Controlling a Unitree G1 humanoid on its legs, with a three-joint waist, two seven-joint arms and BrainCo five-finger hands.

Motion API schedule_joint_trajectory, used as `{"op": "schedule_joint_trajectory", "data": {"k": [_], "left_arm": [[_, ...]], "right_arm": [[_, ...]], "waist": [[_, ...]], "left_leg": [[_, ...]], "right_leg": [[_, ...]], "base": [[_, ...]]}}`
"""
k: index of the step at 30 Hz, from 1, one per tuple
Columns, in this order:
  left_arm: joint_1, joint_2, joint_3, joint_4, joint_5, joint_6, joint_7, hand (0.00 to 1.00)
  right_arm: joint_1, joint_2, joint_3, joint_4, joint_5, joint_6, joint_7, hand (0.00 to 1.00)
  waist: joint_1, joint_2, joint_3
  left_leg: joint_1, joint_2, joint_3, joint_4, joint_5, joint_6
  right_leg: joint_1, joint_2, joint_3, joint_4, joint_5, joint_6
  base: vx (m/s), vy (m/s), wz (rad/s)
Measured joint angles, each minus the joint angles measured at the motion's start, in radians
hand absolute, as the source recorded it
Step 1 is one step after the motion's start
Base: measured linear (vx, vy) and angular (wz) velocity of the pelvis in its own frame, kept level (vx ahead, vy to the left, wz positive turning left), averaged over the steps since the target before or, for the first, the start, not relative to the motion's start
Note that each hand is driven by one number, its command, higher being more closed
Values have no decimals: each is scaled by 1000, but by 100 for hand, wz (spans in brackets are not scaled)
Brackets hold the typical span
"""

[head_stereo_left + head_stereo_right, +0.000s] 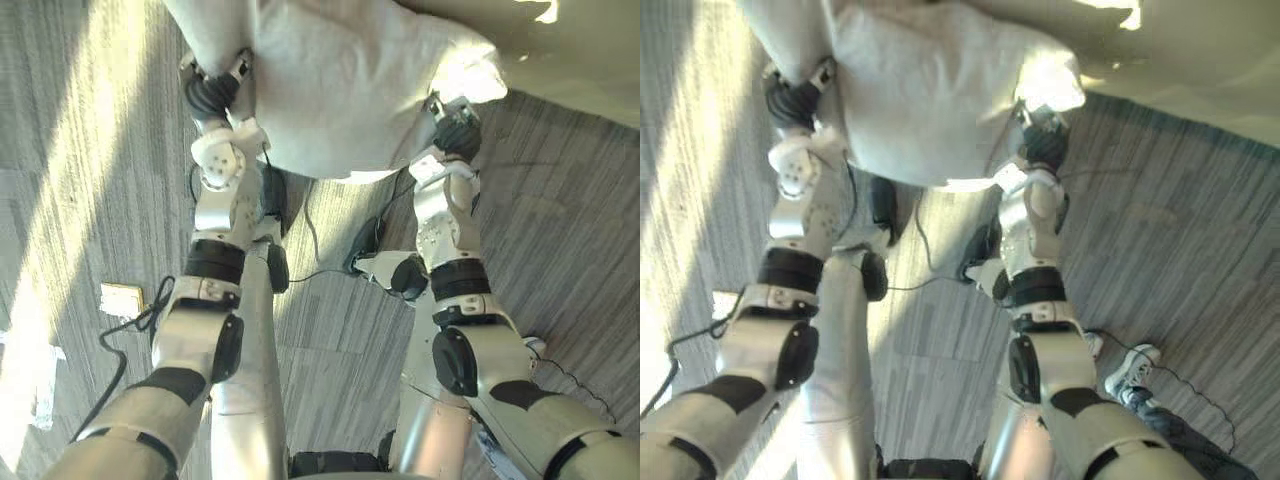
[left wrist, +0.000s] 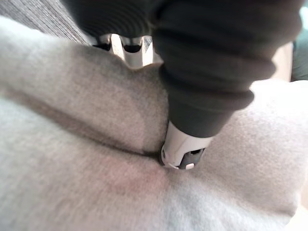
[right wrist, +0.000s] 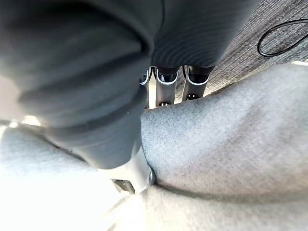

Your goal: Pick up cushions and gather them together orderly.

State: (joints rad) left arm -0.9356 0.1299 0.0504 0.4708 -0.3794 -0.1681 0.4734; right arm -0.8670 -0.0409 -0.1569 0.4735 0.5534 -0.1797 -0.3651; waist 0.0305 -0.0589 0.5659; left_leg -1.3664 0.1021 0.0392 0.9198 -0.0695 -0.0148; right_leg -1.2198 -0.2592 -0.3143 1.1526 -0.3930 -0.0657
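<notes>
Pale grey cushion point(image 1: 330, 90) held between both hands over the grey carpet floor point(image 1: 570, 230), one hand at each side edge. Left hand point(image 1: 212, 92): thumb dug into fabric, fingers behind, clamped on cushion. Right hand point(image 1: 457, 132): same pinch on cushion

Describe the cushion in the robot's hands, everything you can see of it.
The cushion is a large, plump, pale grey pillow of soft, fuzzy-looking fabric, sunlit at one corner. It is held over the grey carpet between the two hands. The left hand pinches its left edge and the right hand its right edge, each thumb dug into a deep fold. Its far edge runs out of view.
</notes>
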Motion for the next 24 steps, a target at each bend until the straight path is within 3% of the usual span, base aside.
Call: {"op": "schedule_joint_trajectory", "data": {"k": [4, 10, 14, 18, 24], "left_arm": [[165, -54, -17, -145, 6, -45, 0, 100], [432, -123, -57, -310, 25, -60, 0, 100], [624, -134, -71, -380, 25, -85, -1, 100], [749, -113, -108, -422, 23, -110, -1, 100], [901, -79, -220, -448, 22, -109, -32, 100]], "right_arm": [[152, 7, 73, -167, 7, -59, 5, 100], [421, 58, 154, -395, -21, -100, 14, 100], [608, 90, 242, -470, -82, -107, 41, 100], [703, 85, 295, -476, -84, -113, 75, 100], [856, 8, 306, -475, -94, -110, 118, 100]], "waist": [[-10, -1, -3], [-5, -6, -9], [6, -16, -101], [13, -16, -107], [-2, -12, -222]], "left_leg": [[201, 18, 45, -113, 22, -2], [514, 12, 65, -246, 14, -2], [675, 8, 79, -347, 15, -3], [862, -13, 82, -500, 44, -24], [1005, -45, 34, -698, 111, -23]], "right_leg": [[184, 7, -10, -107, 23, 10], [511, 30, -33, -276, 40, 33], [669, 51, -40, -396, 57, 40], [843, 70, -49, -538, 85, 53], [1015, 107, -117, -752, 138, 70]], "base": [[-51, -5, 10], [59, 1, 8], [173, -18, 0], [164, -33, 3], [184, -11, 25]]}}
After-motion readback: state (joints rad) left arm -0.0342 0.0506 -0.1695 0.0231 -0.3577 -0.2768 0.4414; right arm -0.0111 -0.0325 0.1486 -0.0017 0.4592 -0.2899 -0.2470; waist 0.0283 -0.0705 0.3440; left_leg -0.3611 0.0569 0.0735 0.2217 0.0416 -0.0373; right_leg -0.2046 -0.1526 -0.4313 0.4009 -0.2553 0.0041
